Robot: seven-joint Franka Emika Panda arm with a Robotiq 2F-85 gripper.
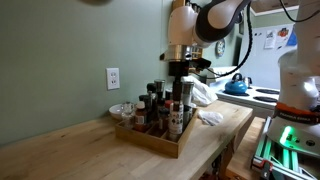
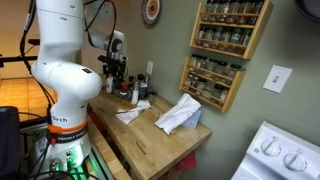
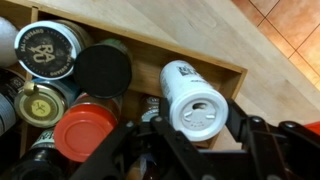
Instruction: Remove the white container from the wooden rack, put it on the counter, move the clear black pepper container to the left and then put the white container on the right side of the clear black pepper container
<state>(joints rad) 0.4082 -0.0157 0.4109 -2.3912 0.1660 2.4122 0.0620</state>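
Within one wooden rack (image 3: 150, 42), one white container (image 3: 190, 90) (gripper (image 3: 198, 140) astride)

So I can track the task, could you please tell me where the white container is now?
In the wrist view, the white container is held in the gripper at a corner of the wooden rack, beside a black-capped bottle.
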